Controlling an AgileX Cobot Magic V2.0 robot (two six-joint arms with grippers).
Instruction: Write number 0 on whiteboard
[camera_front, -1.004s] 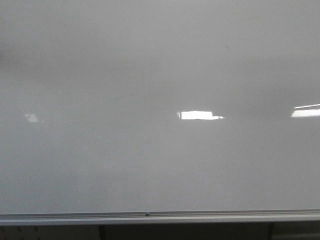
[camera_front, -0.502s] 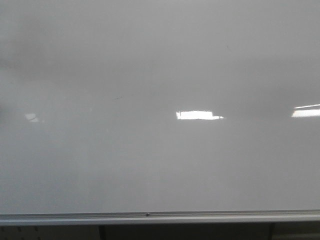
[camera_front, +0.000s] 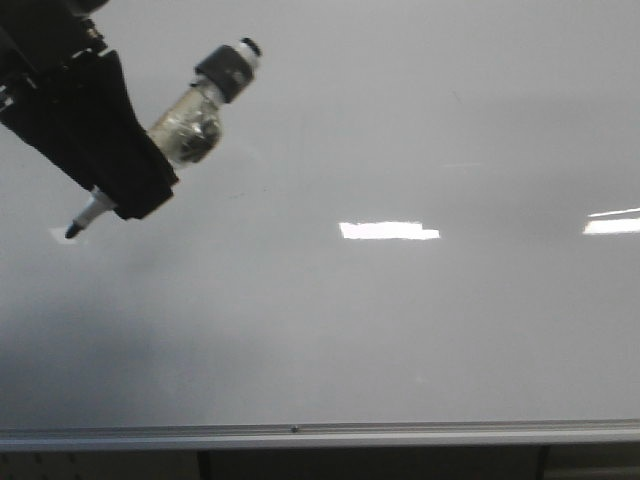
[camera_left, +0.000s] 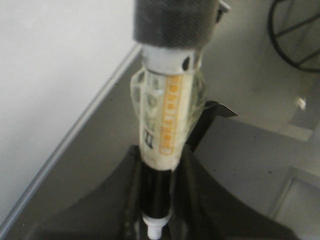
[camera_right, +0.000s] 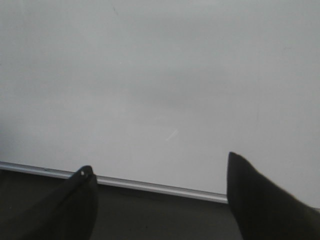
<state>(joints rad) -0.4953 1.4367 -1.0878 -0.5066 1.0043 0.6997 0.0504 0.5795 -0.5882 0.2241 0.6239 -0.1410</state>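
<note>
The whiteboard fills nearly the whole front view, glossy and pale grey. The number 0 is out of view; I see no black outline on the board. My left gripper hangs at the upper left, shut on a marker wrapped in clear tape. The marker's dark nib points down-left, well clear of the board surface. In the left wrist view the marker sits clamped between the two black fingers of the left gripper. My right gripper is open and empty, facing the whiteboard above its rail.
A silver rail runs along the board's bottom edge, with dark space below it. Bright light reflections lie on the board at the middle and far right. A black wire ring shows off to the side in the left wrist view.
The left arm with the marker has come into the front view from the upper left; earlier only the bare board showed. The middle reflection has shifted slightly left.
</note>
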